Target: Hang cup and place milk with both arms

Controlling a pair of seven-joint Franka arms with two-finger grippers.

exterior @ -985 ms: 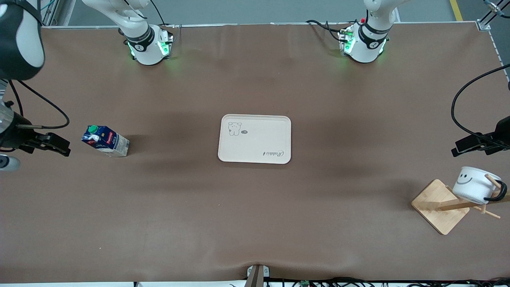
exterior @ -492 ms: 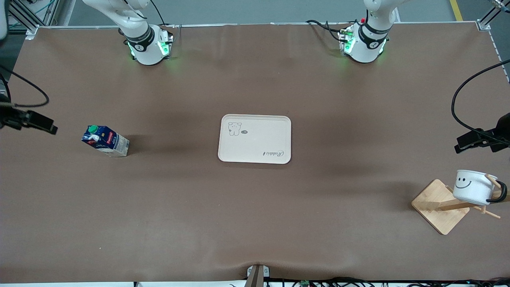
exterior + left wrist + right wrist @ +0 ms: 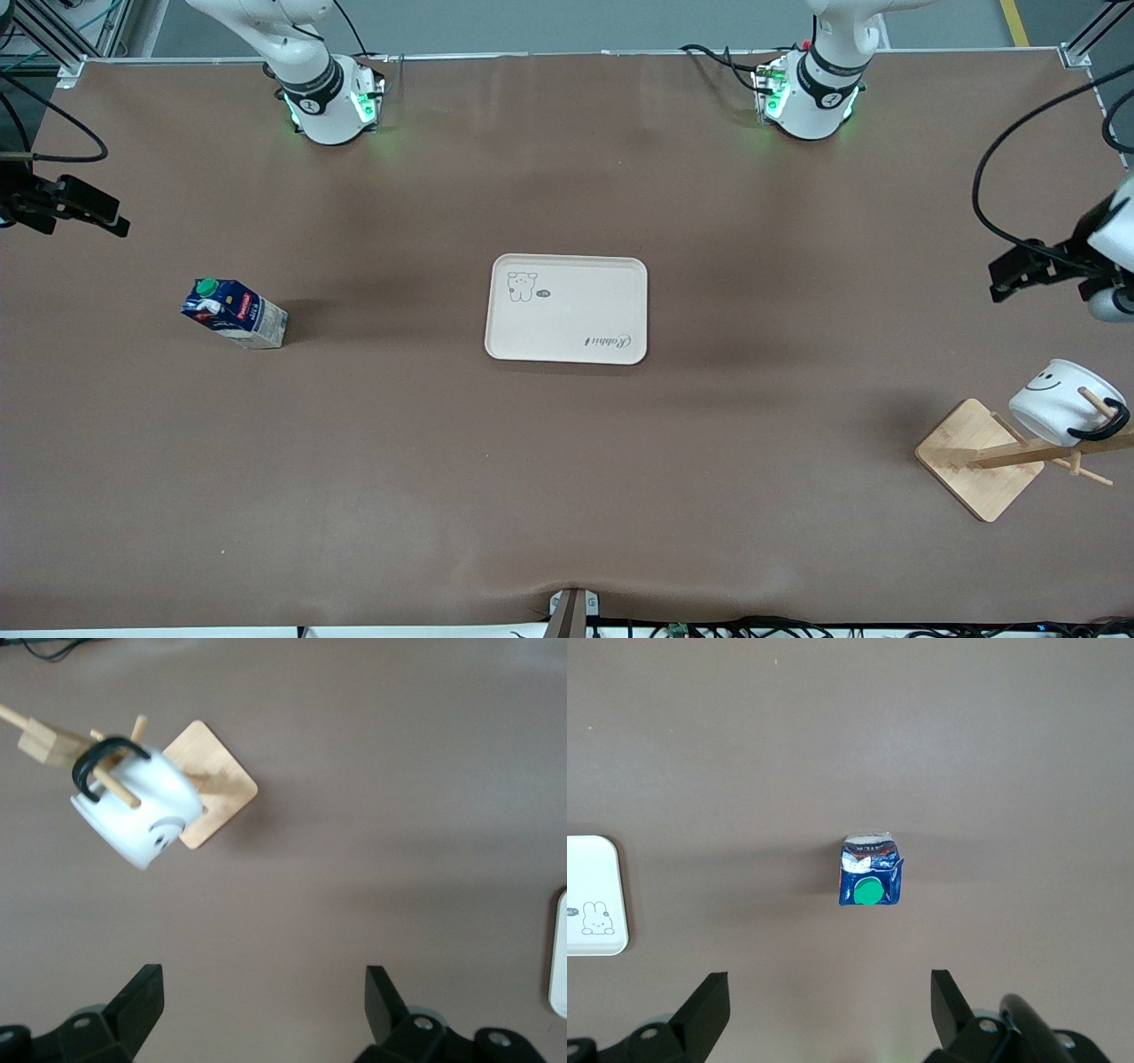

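Observation:
The cup (image 3: 1052, 400), white with a black smiley, hangs tilted by its black handle on a peg of the wooden rack (image 3: 976, 457) at the left arm's end of the table. In the left wrist view the cup (image 3: 137, 815) is apart from my left gripper (image 3: 264, 994), which is open and empty. The left gripper (image 3: 1010, 268) hovers over the table beside the rack. The milk (image 3: 235, 312), a dark blue carton with a green cap, stands at the right arm's end. My right gripper (image 3: 99, 215) is open and empty, high above the milk (image 3: 871, 879).
A cream tray (image 3: 567, 346) with a rabbit drawing lies at the middle of the brown table, between the milk and the rack. Its edge shows in the left wrist view (image 3: 560, 957) and the right wrist view (image 3: 594, 895). Black cables trail from both wrists.
Both grippers have risen and drawn back toward the robots' bases, the right one away from the milk. The cup has swung to a steeper tilt on its peg.

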